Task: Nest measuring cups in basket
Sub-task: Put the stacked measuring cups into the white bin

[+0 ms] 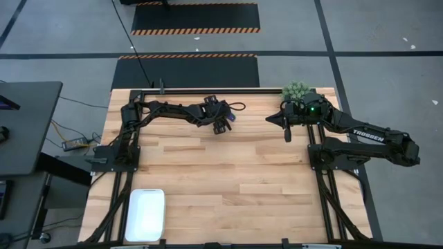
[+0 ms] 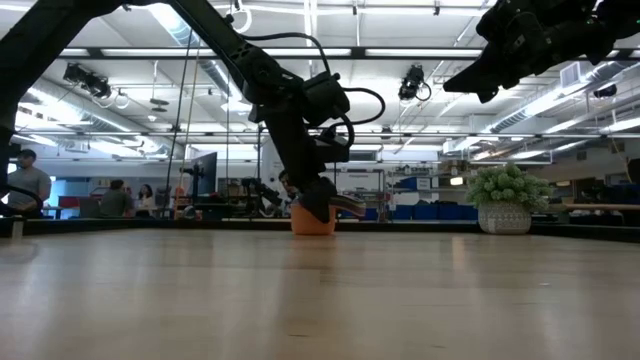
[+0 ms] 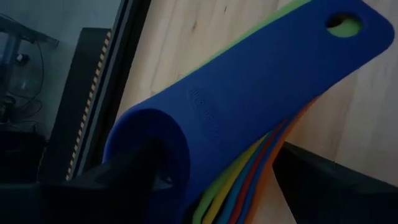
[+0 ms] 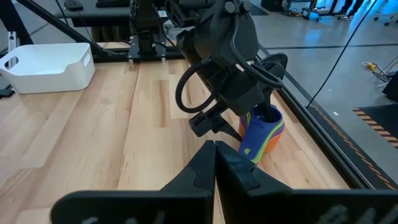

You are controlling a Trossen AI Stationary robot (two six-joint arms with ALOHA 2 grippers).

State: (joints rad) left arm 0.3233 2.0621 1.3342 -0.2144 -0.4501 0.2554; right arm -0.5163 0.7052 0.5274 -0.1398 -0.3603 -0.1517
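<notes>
The measuring cups [image 1: 229, 117] sit nested in one stack near the table's far edge. The blue cup [image 3: 261, 93] is on top and the orange one [image 2: 313, 222] is at the bottom, on the table. Their flat handles [image 3: 249, 186] fan out to one side. My left gripper [image 4: 266, 118] is open and slants down onto the stack. One finger [image 3: 140, 174] is in the blue cup's bowl and the other [image 3: 323, 180] is outside, by the handles. The white basket [image 1: 145, 214] stands at the near left corner. My right gripper [image 1: 286, 135] hangs shut above the table's far right. My left gripper stands with one finger down inside the blue cup's bowl [image 3: 168, 149] and the other outside the stack beside the fanned handles, coming from above at a slant. I cannot tell whether either finger touches the cups. The stack rests on the table.
A small potted plant [image 1: 296, 90] stands at the far edge by my right arm. A dark rail [image 1: 208, 90] runs along the far edge just behind the cups. Bare wood [image 1: 228, 180] lies between the cups and the basket. People stand in the room beyond the table [image 2: 25, 185].
</notes>
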